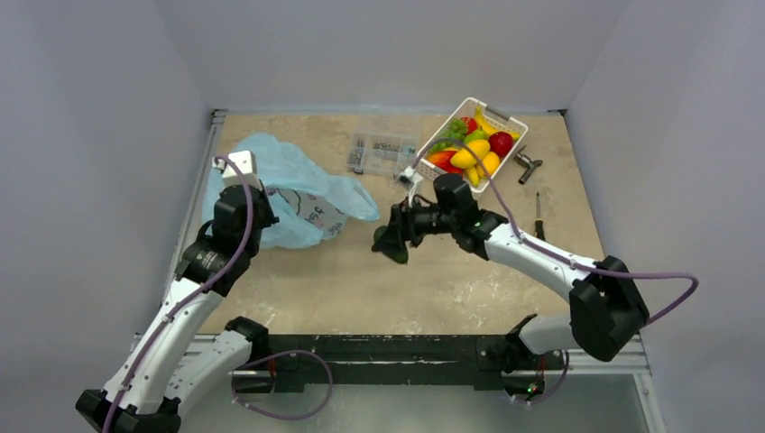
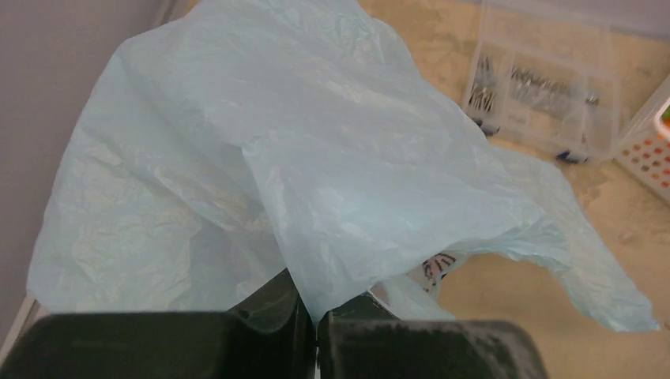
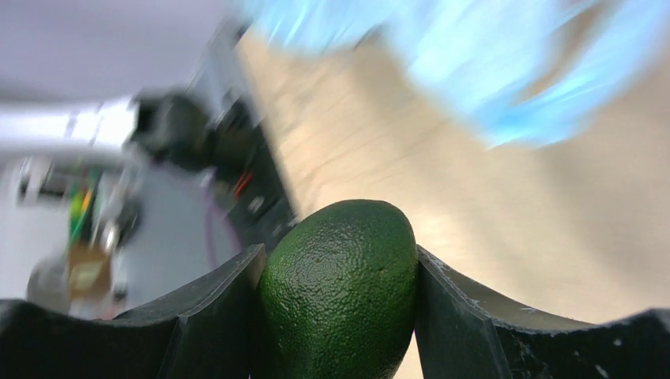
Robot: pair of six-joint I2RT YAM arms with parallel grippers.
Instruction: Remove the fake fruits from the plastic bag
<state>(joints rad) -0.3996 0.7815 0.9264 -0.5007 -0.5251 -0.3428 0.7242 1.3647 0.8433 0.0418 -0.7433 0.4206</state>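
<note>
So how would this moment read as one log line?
left gripper: shut on plastic bag | right gripper: shut on dark green fruit | fruit outside bag

Plastic bag [image 1: 289,185] at the table's [image 1: 361,289] left, left gripper [image 2: 318,324] clamped on its near edge; parts box [image 1: 383,153] behind centre, basket [image 1: 498,111] far right — a tool [image 1: 526,165] beside it — right gripper [image 1: 395,236] holding an avocado [image 3: 340,292] over mid-table.

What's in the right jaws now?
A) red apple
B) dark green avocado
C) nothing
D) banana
B: the right wrist view shows a dark green, pebbly-skinned avocado clamped between the right jaws.
</note>
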